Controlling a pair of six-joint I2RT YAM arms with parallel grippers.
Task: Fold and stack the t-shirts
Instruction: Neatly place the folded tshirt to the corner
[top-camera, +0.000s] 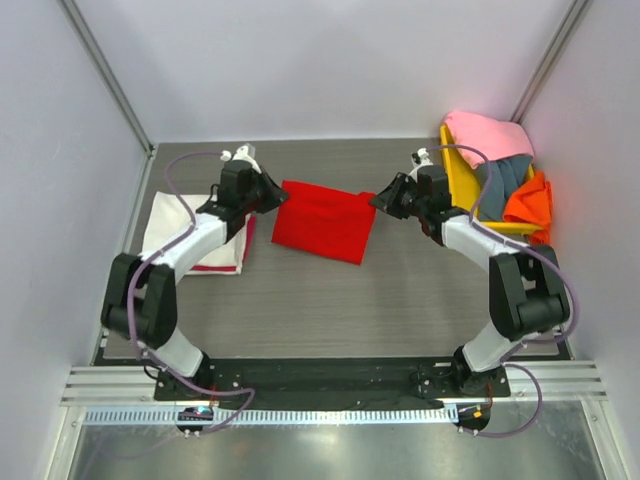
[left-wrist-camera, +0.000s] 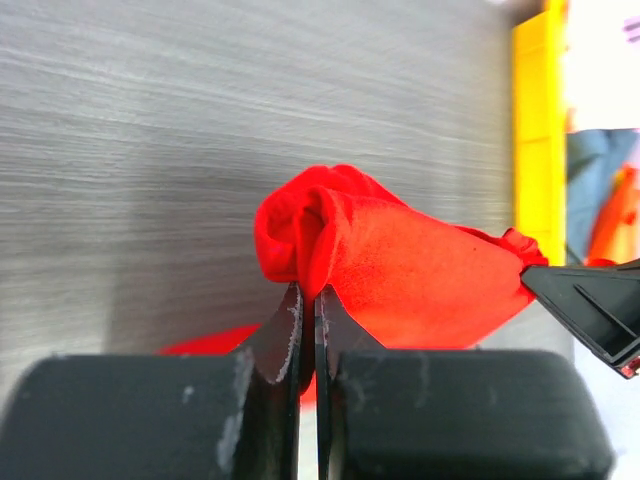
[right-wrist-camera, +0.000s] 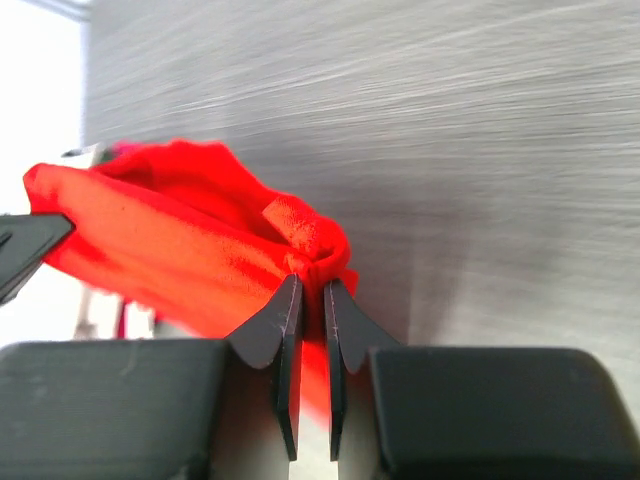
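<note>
Above the table (top-camera: 330, 300), the red t-shirt (top-camera: 325, 220) is pinched at both ends: left gripper (top-camera: 272, 195) clamped on its left edge, right gripper (top-camera: 385, 200) on its right. A cream shirt (top-camera: 165, 225) lies far left (partly under the left arm). A pink shirt (top-camera: 490, 135) tops the yellow tray (top-camera: 458, 160) behind the right arm.

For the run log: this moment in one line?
step: fold | red t-shirt: in the air | left gripper: shut on it | right gripper: shut on it
</note>
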